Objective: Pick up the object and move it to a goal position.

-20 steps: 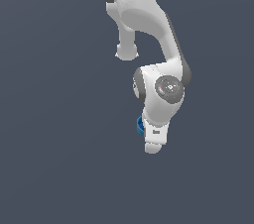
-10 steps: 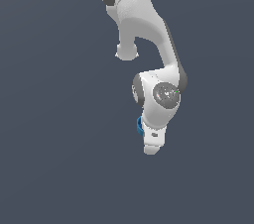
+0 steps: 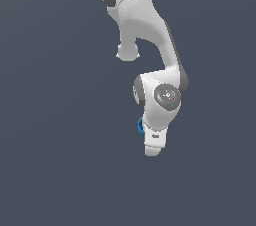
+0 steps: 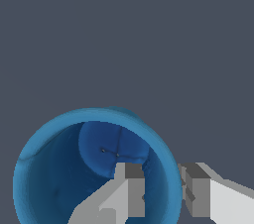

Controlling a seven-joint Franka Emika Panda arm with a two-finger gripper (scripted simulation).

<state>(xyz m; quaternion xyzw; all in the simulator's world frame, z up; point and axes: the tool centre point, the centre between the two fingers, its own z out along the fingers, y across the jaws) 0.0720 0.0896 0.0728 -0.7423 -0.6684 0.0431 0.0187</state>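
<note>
The object is a small bright-blue round cup [image 4: 54,168] with a darker hollow inside. In the exterior view only a sliver of the cup [image 3: 140,126] shows, on the exterior view's left of the white hand. My gripper [image 3: 152,150] points down over it. In the wrist view the gripper [image 4: 163,178] straddles the cup's wall. One grey finger [image 4: 130,188] is inside the hollow and the other finger [image 4: 197,191] is outside the rim. The gap between them is narrow, with the wall held in it. The cup's lower part is hidden.
A plain dark grey-blue ground [image 3: 60,170] fills both views. The arm's white links [image 3: 145,25] rise above the hand towards the top of the exterior view. No goal marker shows.
The arm dropped a little a second ago and has held still for the last half second. The cup has stayed where it was.
</note>
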